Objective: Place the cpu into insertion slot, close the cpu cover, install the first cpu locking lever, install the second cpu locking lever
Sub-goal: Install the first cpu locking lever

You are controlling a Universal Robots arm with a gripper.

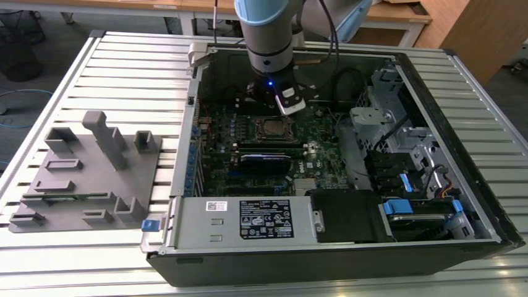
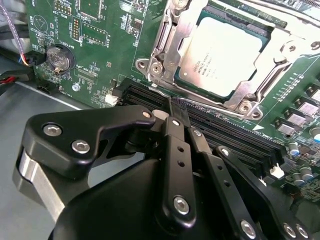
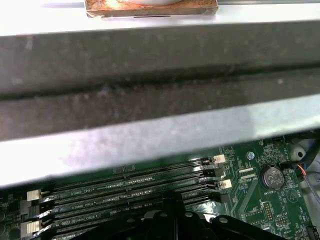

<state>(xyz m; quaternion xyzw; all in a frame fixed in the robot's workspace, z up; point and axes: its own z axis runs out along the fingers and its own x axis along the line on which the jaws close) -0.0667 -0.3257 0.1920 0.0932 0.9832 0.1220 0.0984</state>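
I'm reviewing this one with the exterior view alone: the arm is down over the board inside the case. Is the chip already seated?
Observer: Yes. In the second wrist view the chip lies flat, with the metal cover frame down around its edges.
Operator: Is the tool carrying anything?
Observer: No. The tool is shut and empty.
Operator: Where is its tip?
Observer: By the long memory slots next to the chip.
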